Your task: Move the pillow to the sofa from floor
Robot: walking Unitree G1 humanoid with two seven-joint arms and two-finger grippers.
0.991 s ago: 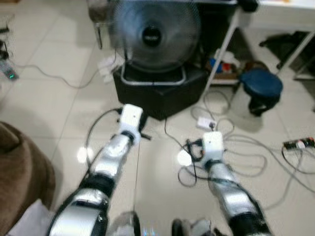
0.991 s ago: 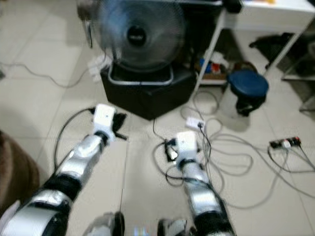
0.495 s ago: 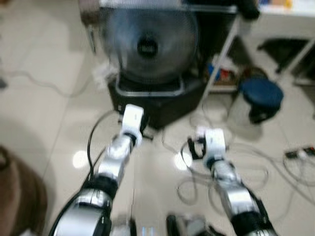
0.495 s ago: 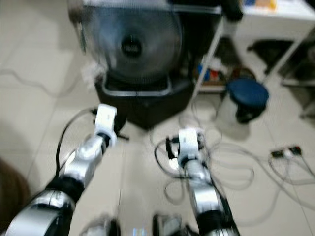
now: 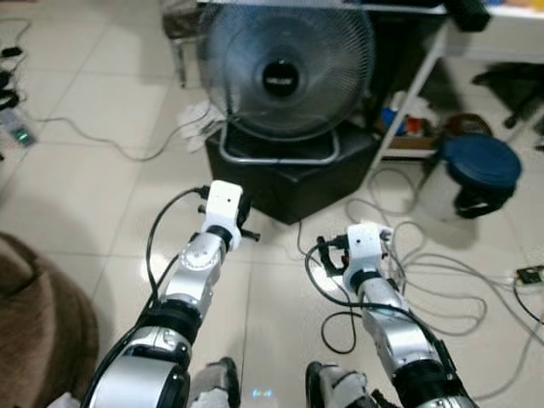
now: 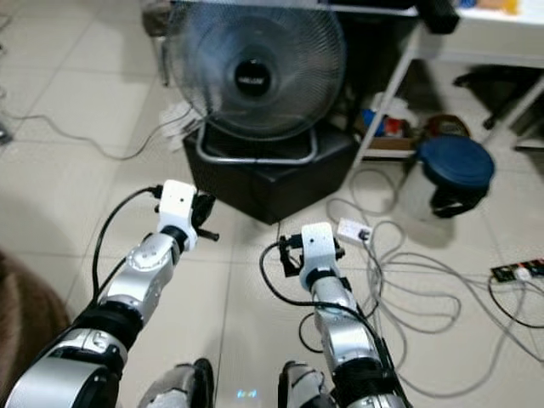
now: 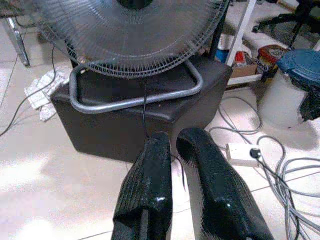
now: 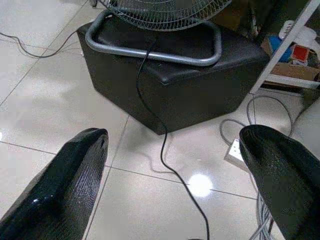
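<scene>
My head camera has swung and steadied, so the fan (image 5: 285, 72) sits sharper and slightly further right; both arms look unmoved relative to it.

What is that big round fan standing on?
The fan stands on a black box-like stool, resting on its bent grey metal foot. Its black cord runs down the front to the floor. What is inside the stool is hidden.
</scene>
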